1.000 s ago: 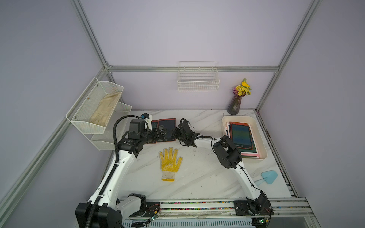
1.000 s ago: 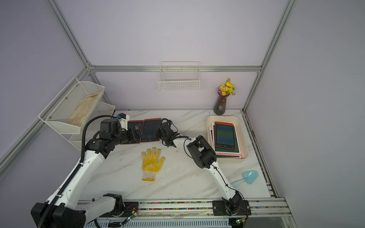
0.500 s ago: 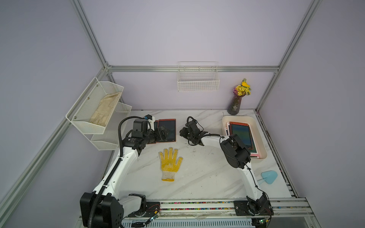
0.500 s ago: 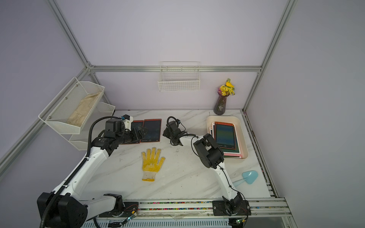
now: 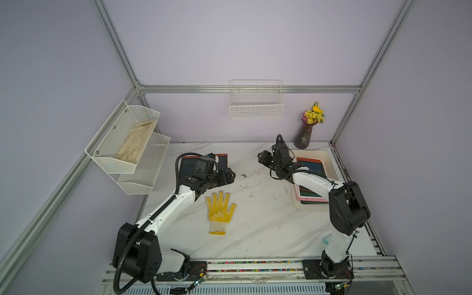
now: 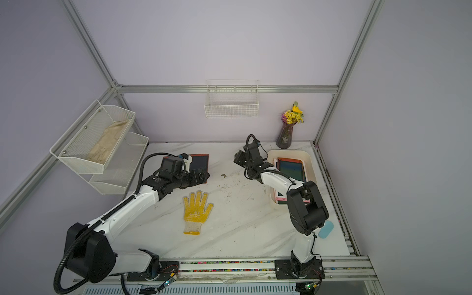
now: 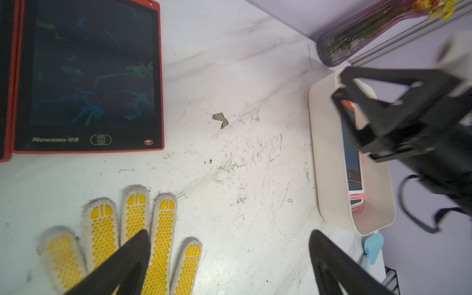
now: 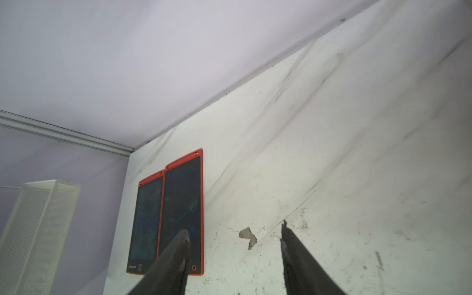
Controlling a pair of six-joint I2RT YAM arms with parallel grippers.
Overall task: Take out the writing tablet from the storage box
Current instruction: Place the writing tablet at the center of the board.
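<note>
Red-framed tablets [image 8: 182, 204] lie flat, side by side and touching, by the back edge of the tabletop [image 5: 255, 217] toward its back left corner. A second ago both arms crowded over them; now both have drawn off. The left gripper [image 7: 229, 235] has moved a little rightward and down and hangs with its jaws spread wide and empty, just beyond the fingertips of the yellow glove [image 5: 220, 207]. The right gripper [image 8: 233, 229] has swung away rightward along the back edge, jaws parted about halfway with nothing between them. That suggests one tablet has just been delivered and the right arm is heading back for another. The storage box [image 5: 333, 166] sits along the right edge near the back right corner, and the next writing tablet [image 5: 313, 167] lies on top of the stack inside it. The right gripper hovers just left of the box's left wall, tips pointing away from it, so the tablet is near but behind it.
</note>
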